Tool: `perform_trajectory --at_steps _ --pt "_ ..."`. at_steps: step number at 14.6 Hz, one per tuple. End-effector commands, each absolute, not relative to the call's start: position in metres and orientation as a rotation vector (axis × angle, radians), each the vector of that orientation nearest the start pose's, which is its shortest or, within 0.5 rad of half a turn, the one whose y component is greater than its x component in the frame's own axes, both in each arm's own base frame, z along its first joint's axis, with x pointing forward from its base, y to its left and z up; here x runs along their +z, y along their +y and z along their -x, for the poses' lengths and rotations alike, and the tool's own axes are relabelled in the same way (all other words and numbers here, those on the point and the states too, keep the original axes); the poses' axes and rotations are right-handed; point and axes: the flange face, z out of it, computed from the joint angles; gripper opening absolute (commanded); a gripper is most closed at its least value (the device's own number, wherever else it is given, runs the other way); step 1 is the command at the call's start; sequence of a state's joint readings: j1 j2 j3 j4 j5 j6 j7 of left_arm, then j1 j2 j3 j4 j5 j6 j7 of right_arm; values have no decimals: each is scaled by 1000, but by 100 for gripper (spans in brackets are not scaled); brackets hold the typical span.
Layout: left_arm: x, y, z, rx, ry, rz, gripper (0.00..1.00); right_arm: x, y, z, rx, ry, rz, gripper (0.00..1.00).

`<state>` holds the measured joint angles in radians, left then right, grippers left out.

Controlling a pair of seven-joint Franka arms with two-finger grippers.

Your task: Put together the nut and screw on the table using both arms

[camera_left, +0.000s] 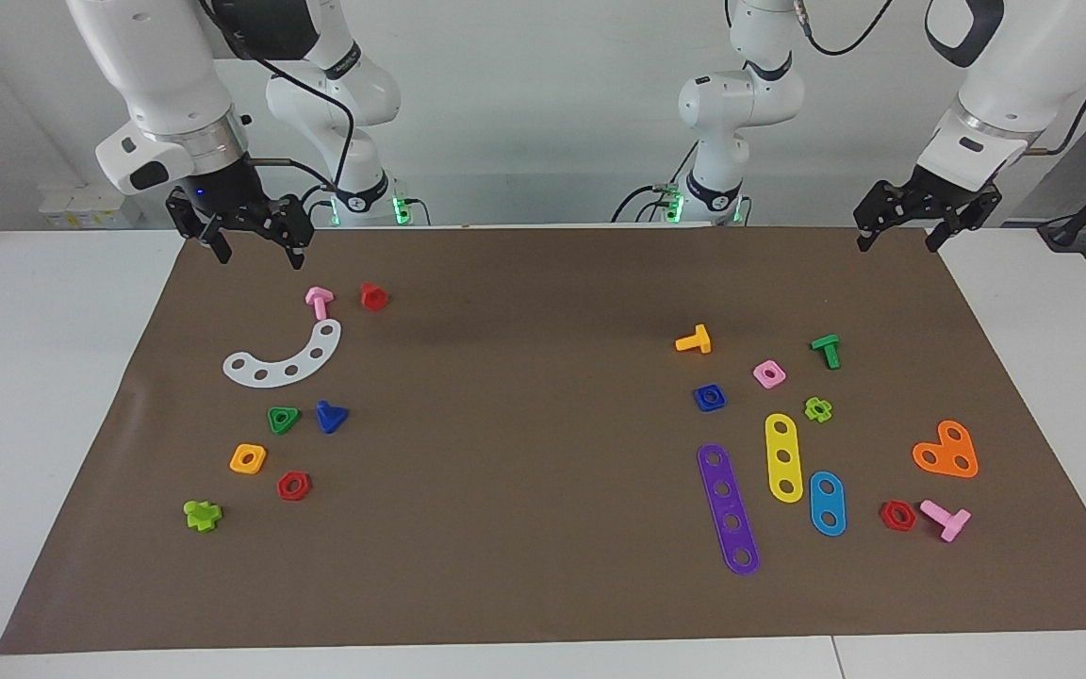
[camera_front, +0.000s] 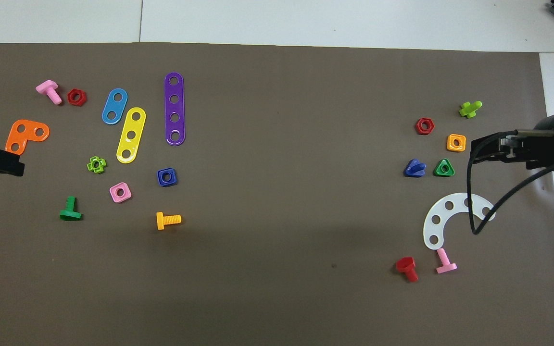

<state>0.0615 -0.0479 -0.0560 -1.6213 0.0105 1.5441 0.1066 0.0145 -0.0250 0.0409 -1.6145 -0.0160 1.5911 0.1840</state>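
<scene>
The blue square nut lies on the brown mat toward the left arm's end, also in the overhead view. The dark blue screw with its triangular head lies toward the right arm's end, beside a green triangular nut; it also shows in the overhead view. My right gripper hangs open and empty over the mat toward its own end. My left gripper hangs open and empty over the middle of the mat's edge at its own end.
Around the nut lie an orange bolt, a pink square nut, purple, yellow and blue strips. Near the screw lie a white curved strip, an orange nut and a red nut.
</scene>
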Motion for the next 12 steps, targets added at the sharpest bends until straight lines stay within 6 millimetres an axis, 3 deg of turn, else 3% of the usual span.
perform_trajectory --at_steps 1,3,7,12 --pt "626 6 -536 48 142 3140 100 618 10 -547 -20 209 3123 100" --pt "626 6 -536 48 142 3140 100 606 10 -549 -22 193 3124 100" --pt "627 6 -536 46 142 3140 100 558 12 -556 -75 186 3121 100" --pt "627 6 -536 46 142 3140 100 477 12 -586 -42 122 3123 98"
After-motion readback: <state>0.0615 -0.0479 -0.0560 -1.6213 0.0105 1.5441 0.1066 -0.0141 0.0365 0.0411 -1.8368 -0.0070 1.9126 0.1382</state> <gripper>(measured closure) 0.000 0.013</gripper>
